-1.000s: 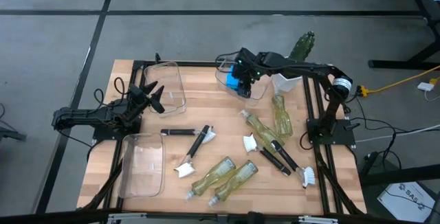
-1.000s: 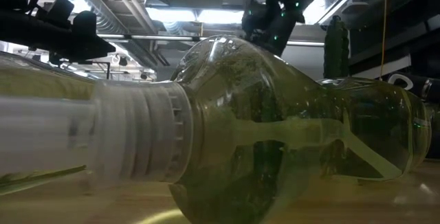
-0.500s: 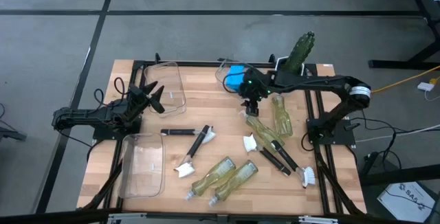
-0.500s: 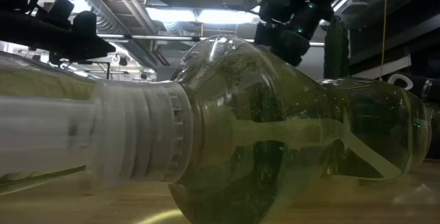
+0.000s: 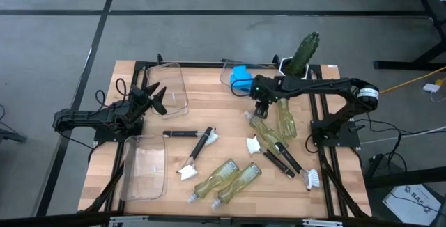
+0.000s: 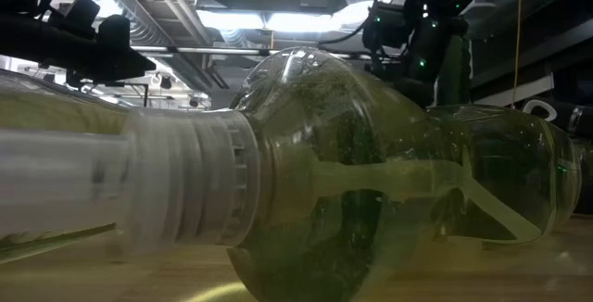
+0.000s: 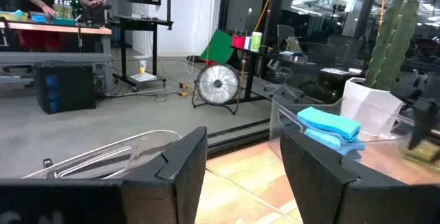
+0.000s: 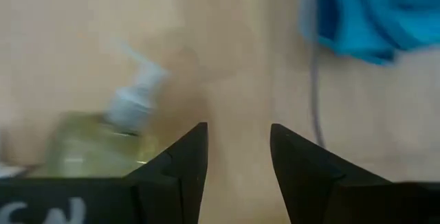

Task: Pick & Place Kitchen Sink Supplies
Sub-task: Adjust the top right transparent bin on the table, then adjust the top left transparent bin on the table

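Moved since a second ago: the right hand (image 5: 261, 106) has left the back bin (image 5: 227, 82), where it held the sponge (image 5: 240, 78), and now hangs over the bench (image 5: 209, 105) near the bottles. The sponge lies in that bin. The left arm has not shifted.

High view: four bottles lie on their sides, two (image 5: 282, 119) (image 5: 262, 129) just under the right hand and two (image 5: 216, 177) (image 5: 240, 178) side by side near the front. I count four brushes: two (image 5: 180, 134) (image 5: 201, 145) in the middle and two (image 5: 273, 159) (image 5: 293, 163) side by side at the right. There are three bins; the back one holds the sponge, while the left rear bin (image 5: 173, 88) and the left front bin (image 5: 143, 166) hold nothing I can see. A cactus (image 5: 305, 49) stands at the back right. The left hand (image 5: 155, 96) waits beside the left rear bin, fingers apart.

Low view: one bottle (image 6: 371, 209) on its side fills nearly everything; the right arm (image 6: 417, 33) shows above it.

Left wrist view: the left hand (image 7: 240, 138) has its fingers spread with nothing between them. Beyond, the sponge (image 7: 330, 124) looks like two pieces stacked, though I cannot be sure, with the cactus (image 7: 395, 38) behind.

Right wrist view: the right hand (image 8: 237, 131) has its fingers apart over bare bench, holding nothing. A bottle (image 8: 103, 138) lies to one side and the sponge (image 8: 375, 14) to the other.
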